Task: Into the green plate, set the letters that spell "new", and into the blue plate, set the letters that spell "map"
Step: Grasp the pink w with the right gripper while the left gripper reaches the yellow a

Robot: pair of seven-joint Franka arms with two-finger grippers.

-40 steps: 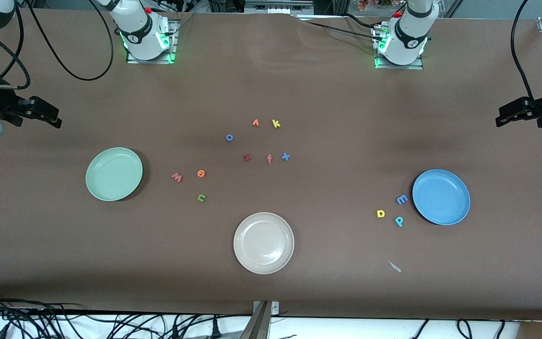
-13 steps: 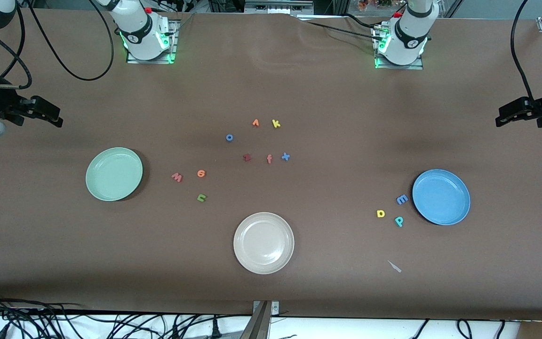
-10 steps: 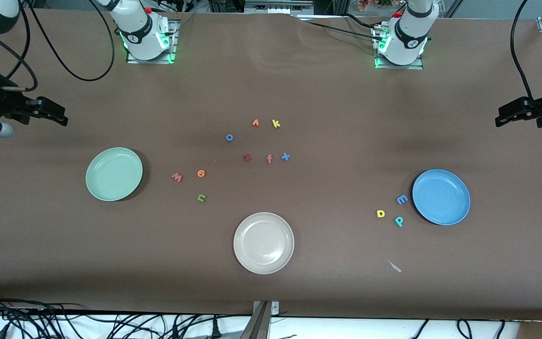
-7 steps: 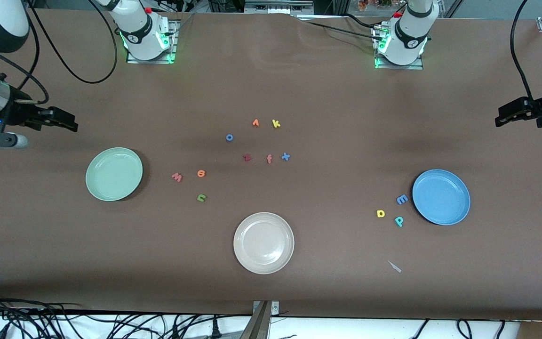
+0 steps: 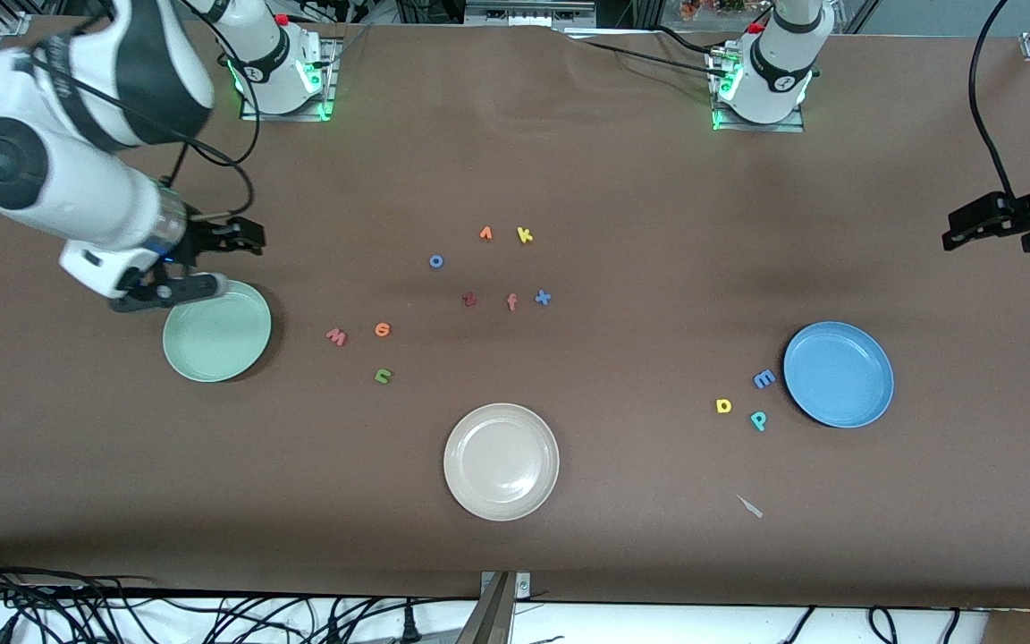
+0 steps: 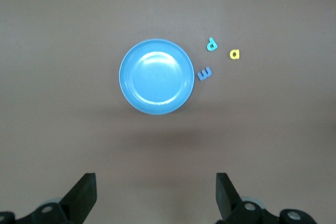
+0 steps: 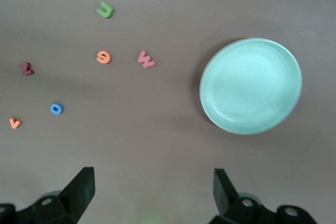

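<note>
The pale green plate point(image 5: 220, 344) lies empty toward the right arm's end. Beside it are the pink w point(image 5: 336, 337), orange e point(image 5: 382, 330) and green n point(image 5: 383, 376). My right gripper point(image 5: 247, 237) hangs open and empty over the table by that plate's rim; its wrist view shows the green plate point(image 7: 250, 85) and these letters. The blue plate point(image 5: 838, 374) is empty too, with the blue m point(image 5: 764, 379), yellow a point(image 5: 723, 406) and teal p point(image 5: 758, 419) beside it. My left gripper point(image 5: 958, 228) waits open at its table end, looking down on the blue plate point(image 6: 156, 76).
A cream plate point(image 5: 501, 461) sits nearest the front camera, mid-table. Farther back lie spare letters: orange pointed one point(image 5: 485, 233), yellow k point(image 5: 525, 235), blue o point(image 5: 435, 261), dark red z point(image 5: 469, 300), pink f point(image 5: 511, 302), blue x point(image 5: 543, 298). A grey scrap point(image 5: 750, 506) lies near the p.
The right arm has swung in from the table's end, bringing its open gripper down beside the green plate. The left arm has barely shifted. No letter or plate has moved.
</note>
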